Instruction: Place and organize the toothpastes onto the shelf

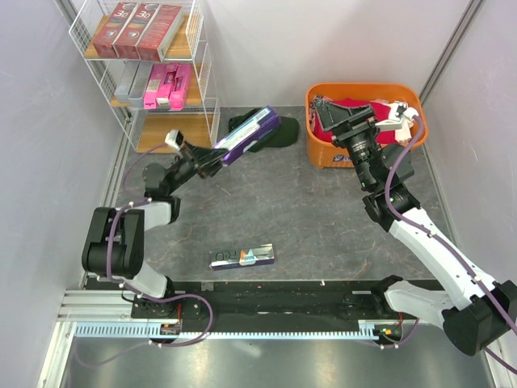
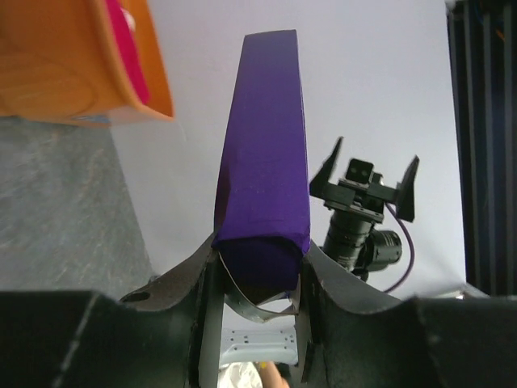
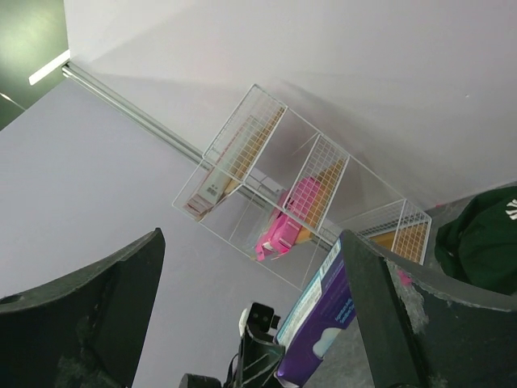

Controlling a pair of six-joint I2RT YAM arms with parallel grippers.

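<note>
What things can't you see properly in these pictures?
- Top view: inside the orange tub; the right arm covers most.
- Top view: words on the shiny box; too small.
- Left wrist view: held end of the purple box, hidden between the left fingers.
- Right wrist view: the dark green cap, cut off by the edge.

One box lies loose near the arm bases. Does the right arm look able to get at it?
Probably yes: the right pincer is open and empty, and the holographic box lies alone on the table, nothing over it.
</note>
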